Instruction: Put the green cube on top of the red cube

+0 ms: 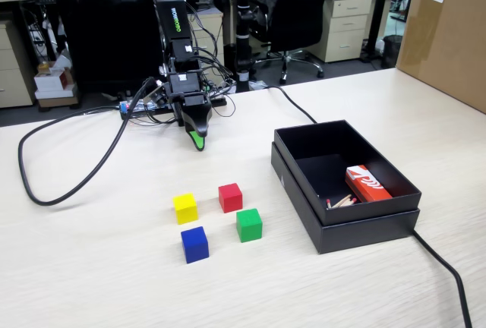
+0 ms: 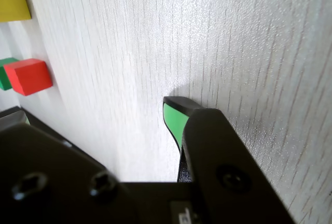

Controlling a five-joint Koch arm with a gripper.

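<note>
The green cube [image 1: 248,224] sits on the table in front of the red cube [image 1: 230,197] and a little to its right, apart from it. In the wrist view the red cube [image 2: 28,76] is at the left edge and hides most of the green cube [image 2: 5,76]. My gripper [image 1: 197,140] hangs tip-down just above the table at the back, well behind the cubes and holding nothing. Only one green-padded fingertip [image 2: 174,117] shows clearly, so I cannot tell how the jaws stand.
A yellow cube [image 1: 185,208] and a blue cube [image 1: 194,244] sit left of the red and green ones. An open black box [image 1: 345,225] with a red-and-white carton [image 1: 367,184] stands at the right. Black cables cross the table at left and lower right.
</note>
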